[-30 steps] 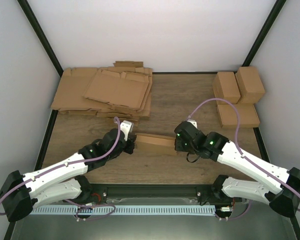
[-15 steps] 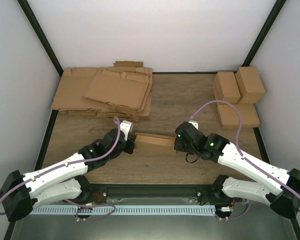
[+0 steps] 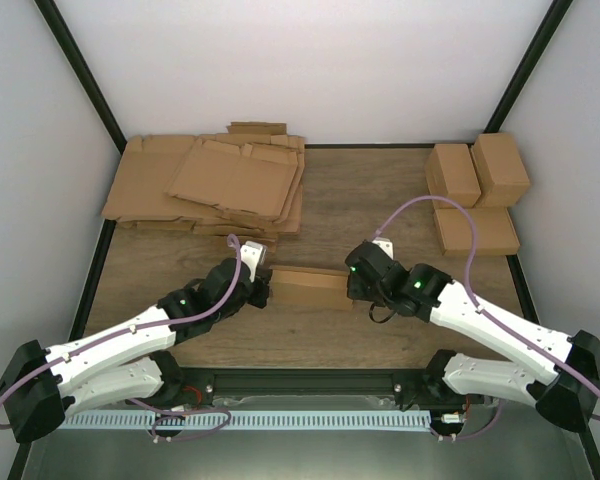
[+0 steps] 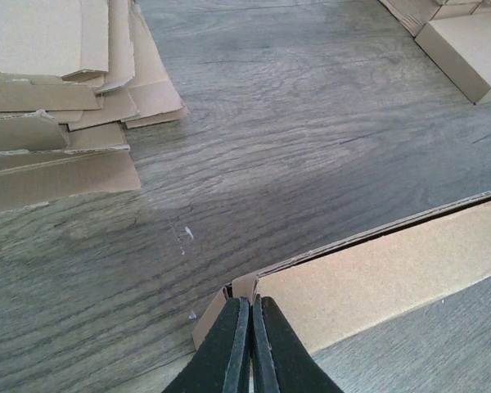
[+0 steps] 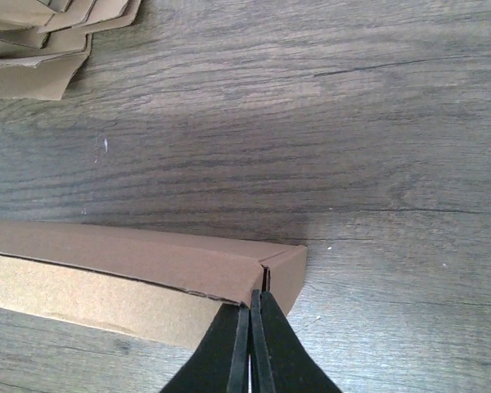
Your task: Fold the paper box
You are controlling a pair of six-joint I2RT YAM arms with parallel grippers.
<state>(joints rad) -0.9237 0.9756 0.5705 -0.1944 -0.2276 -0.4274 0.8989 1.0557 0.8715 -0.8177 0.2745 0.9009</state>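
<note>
Now: paper box [image 3: 308,287] half-folded, long and low, mid-table [image 3: 370,200], between both arms. Left gripper [image 4: 250,301] fingers pressed together at box's left end flap; right gripper [image 5: 251,296] likewise at right corner. Cardboard pinched between them: cannot tell. Box inside hidden. Closed boxes [image 3: 475,195] far right, contents unseen. Flat-sheet pile [image 3: 220,185] far left, cropped in wrist views.

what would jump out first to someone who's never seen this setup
The eye goes to the middle of the table, where a long, part-folded paper box lies between the two arms. The left gripper and right gripper are both shut, with their tips at opposite ends of it. Next come the messy pile of flat cardboard sheets at the far left and three closed brown boxes at the far right.
</note>
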